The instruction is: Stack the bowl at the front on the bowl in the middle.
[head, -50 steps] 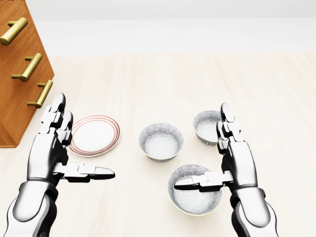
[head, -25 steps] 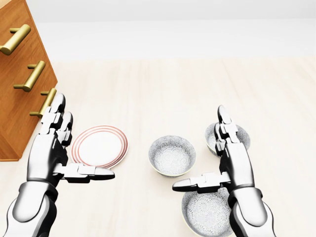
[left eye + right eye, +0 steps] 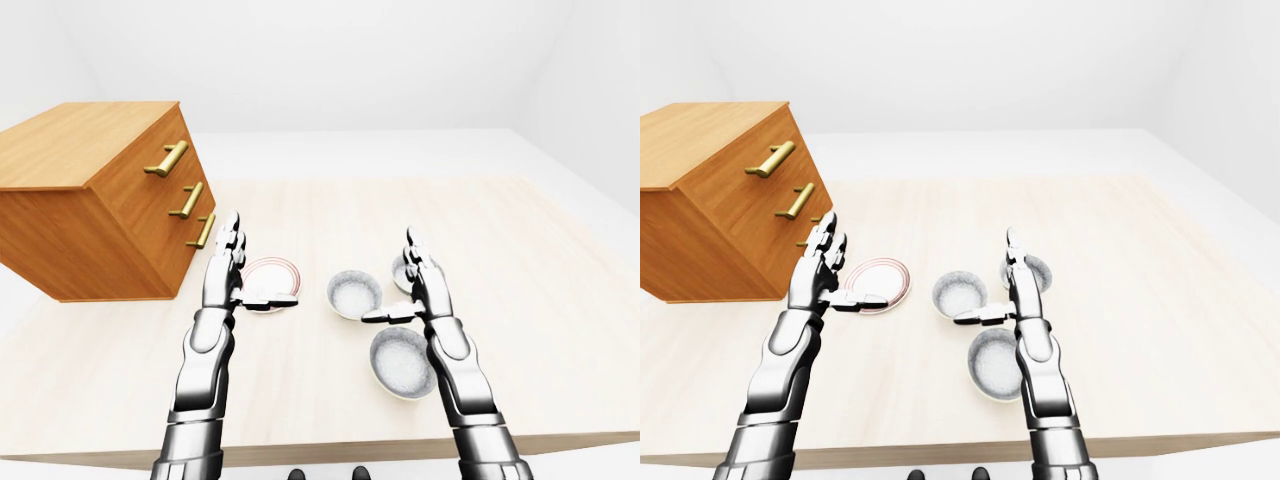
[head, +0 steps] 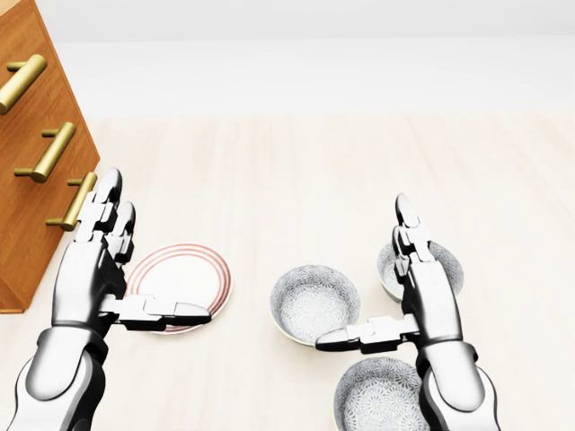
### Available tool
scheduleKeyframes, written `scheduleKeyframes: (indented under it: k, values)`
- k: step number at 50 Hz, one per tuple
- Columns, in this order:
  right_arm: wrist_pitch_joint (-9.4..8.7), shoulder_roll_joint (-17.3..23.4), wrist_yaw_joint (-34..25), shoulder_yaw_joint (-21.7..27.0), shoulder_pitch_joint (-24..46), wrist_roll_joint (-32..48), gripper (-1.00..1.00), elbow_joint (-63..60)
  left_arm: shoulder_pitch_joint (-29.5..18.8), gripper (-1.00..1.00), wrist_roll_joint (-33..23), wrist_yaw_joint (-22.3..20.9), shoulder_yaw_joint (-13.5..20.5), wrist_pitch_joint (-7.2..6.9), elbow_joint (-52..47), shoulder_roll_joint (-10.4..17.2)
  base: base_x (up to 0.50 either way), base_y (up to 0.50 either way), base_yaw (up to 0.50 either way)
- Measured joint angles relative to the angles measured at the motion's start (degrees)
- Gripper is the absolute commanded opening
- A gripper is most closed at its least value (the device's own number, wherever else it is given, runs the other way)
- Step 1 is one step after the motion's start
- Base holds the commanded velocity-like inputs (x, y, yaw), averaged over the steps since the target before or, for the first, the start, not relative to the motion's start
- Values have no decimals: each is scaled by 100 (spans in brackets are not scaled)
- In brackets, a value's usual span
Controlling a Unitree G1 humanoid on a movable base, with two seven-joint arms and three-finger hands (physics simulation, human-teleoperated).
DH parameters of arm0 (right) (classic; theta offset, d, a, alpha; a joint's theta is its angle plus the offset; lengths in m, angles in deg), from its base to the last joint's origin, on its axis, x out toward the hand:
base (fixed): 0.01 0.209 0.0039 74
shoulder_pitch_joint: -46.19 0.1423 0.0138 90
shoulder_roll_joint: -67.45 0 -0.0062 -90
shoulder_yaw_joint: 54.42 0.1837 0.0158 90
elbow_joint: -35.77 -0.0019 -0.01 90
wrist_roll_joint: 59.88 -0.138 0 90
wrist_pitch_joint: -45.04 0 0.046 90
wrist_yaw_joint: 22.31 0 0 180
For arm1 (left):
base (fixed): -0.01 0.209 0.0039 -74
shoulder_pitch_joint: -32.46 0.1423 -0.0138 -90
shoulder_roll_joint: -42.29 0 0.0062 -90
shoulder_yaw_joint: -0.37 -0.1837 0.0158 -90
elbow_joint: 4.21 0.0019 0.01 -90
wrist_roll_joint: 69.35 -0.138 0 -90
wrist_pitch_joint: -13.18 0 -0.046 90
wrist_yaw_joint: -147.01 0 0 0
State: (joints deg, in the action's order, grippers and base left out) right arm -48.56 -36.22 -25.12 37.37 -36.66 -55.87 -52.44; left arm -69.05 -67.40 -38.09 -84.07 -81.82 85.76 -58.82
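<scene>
Three grey patterned bowls stand on the pale wooden table (image 4: 296, 180). The lowest bowl (image 4: 382, 397) is cut off by the bottom edge of the head view. The middle bowl (image 4: 314, 303) sits up and to its left. A third bowl (image 4: 442, 265) lies to the right, partly hidden behind my right hand (image 4: 377, 287). That hand is open, fingers straight up, thumb pointing left just above the lowest bowl's rim. My left hand (image 4: 135, 260) is open too, its thumb over the plate. Neither hand holds anything.
A white plate (image 4: 184, 280) with red rings lies left of the middle bowl. A wooden drawer cabinet (image 4: 31, 162) with brass handles stands on the table at the left. The table's near edge (image 3: 330, 450) runs along the bottom of the left-eye view.
The whole picture has shifted: bowls, plate and cabinet sit lower and further right in the head view, so the camera moved. Both hands keep their open pose.
</scene>
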Motion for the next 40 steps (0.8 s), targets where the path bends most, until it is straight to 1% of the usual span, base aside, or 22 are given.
scheduleKeyframes:
  k: [1, 2, 8, 9, 13, 18, 28, 40]
  values:
    - [46, 20, 8, -2, 10, 62, 100, 11, 2, 100, -1, -1, 0, 0, -1, 0, 0, 0, 0]
    - [130, 57, 21, -7, 26, 173, 100, 28, 4, 100, -2, -2, -2, 0, -1, -1, 0, 0, 0]
    - [798, 316, 87, 35, 155, 1101, 100, 119, 20, 100, -1, -5, -6, 0, -12, -9, 0, 0, 0]
    - [860, 357, 100, 51, 176, 1276, 100, 119, 22, 100, 1, -5, -6, 0, -17, -10, 0, 0, 0]
    - [860, 504, 146, 142, 268, 1879, 100, 171, 29, 100, 7, -4, -10, 0, -21, -16, 0, 0, 0]
    - [860, 656, 140, 230, 375, 2419, 100, 296, 31, 100, 10, -5, -17, 0, -15, -22, 0, 0, 0]
    - [860, 959, 12, 307, 614, 3231, 100, 829, 43, 100, 35, -3, -26, 0, -95, -34, 0, 0, 0]
    - [860, 1201, 97, 212, 1132, 4117, 100, 1750, 62, 100, 53, -2, -30, 0, -185, -42, 0, 0, 0]
